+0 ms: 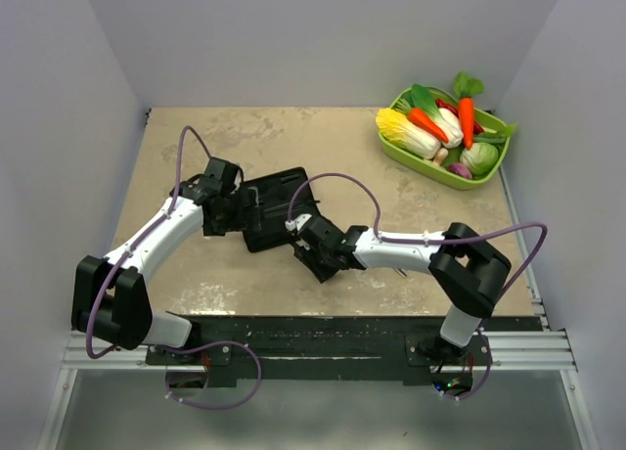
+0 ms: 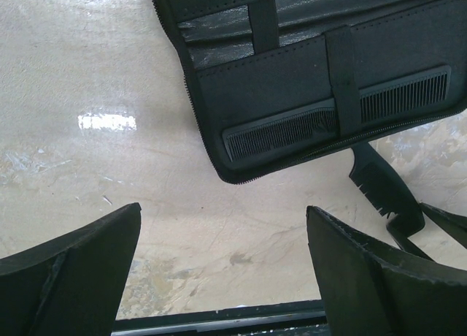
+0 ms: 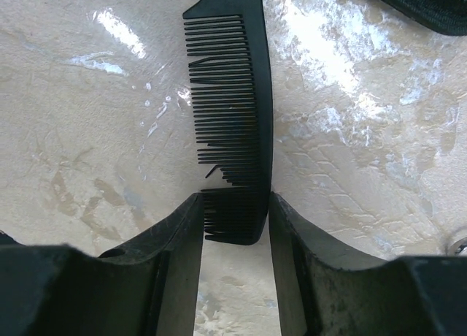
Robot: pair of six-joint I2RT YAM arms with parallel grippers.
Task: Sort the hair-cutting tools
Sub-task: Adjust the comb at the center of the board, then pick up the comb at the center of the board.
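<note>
I hold the comb (image 3: 244,95) by its end in the right end effector (image 3: 235,199), mid-tabletop (image 3: 87,131) beside the case (image 2: 292,80), probably to free its length for stowing, while the left end effector (image 2: 222,226) hangs wide open, empty.

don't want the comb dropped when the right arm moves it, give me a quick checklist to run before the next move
1. Loose comb between the right gripper fingers: ok, both edges look touched.
2. Grip placed mid-comb: not ok, it sits at one end, so the comb may swing when lifted.
3. Left gripper open, holding nothing: ok.
4. Case lying open: ok. Free slot for the comb: cannot tell.
5. Other comb tucked under its strap: ok.
</note>
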